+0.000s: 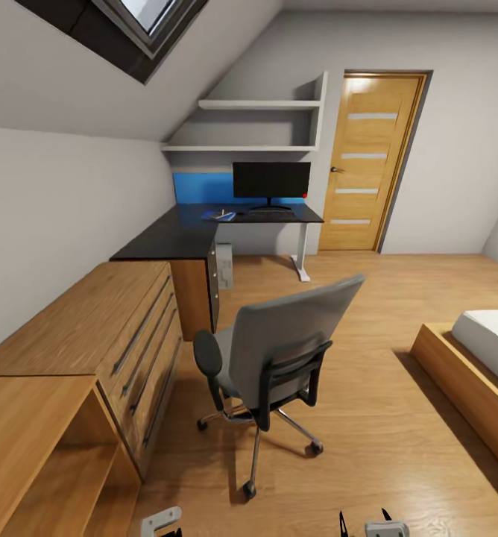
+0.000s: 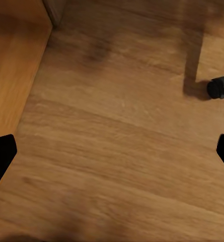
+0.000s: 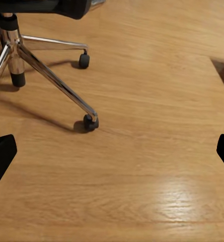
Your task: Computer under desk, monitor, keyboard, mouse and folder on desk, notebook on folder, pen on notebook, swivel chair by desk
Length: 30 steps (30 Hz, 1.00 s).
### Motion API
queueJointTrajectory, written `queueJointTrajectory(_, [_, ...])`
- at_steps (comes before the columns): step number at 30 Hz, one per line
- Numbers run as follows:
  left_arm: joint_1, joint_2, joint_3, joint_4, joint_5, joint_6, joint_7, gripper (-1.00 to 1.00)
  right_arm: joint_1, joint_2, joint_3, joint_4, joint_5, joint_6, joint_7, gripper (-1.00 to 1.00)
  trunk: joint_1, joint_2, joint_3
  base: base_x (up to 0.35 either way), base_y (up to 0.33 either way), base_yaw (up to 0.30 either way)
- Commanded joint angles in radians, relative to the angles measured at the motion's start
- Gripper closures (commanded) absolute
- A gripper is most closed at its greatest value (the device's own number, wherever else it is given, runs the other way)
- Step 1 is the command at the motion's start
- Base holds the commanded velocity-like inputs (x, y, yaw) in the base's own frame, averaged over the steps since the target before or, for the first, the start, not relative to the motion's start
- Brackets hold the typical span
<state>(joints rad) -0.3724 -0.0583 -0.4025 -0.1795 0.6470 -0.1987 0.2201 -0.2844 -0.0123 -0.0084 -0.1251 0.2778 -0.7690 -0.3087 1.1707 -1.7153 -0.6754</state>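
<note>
Wooden floor [image 2: 117,151] lies beneath the left claw [image 2: 112,156], spread wide and empty. Ahead stands the swivel chair [image 1: 279,350], the desk [image 1: 197,227] and monitor [image 1: 271,181] beyond. Right claw [image 3: 112,156] gapes wide, empty, near a castor [image 3: 90,122].

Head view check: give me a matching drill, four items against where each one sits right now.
Things:
1. monitor
2. computer
3. swivel chair
4. folder

Places:
A. on the floor under the desk
B. mid-floor, away from the desk
C. flat on the desk, beside the keyboard
D. upright at the back of the desk

Pairs: 1-D, 2-A, 3-B, 4-C
</note>
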Motion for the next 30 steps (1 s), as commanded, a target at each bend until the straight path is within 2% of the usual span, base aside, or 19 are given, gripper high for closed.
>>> queueJointTrajectory(1, [0.000,-0.002,-0.009,0.000,0.000,-0.003,0.006,-1.00,-0.001,0.000,-0.001,0.001,0.011,-0.001,-0.009,-1.00,0.004,-0.008,-0.004,0.000,0.000,0.000])
queueJointTrajectory(13, [-0.001,-0.019,-0.007,0.001,-0.007,-0.002,0.007,-1.00,-0.001,0.000,-0.001,0.001,0.011,-0.001,-0.009,-1.00,0.050,-0.092,-0.042,0.000,0.000,0.000])
queueJointTrajectory(30, [-0.001,-0.020,-0.006,0.002,-0.006,-0.007,0.009,-1.00,0.000,0.000,0.000,0.001,0.011,0.002,-0.009,-1.00,0.115,-0.211,-0.095,0.000,0.000,0.000])
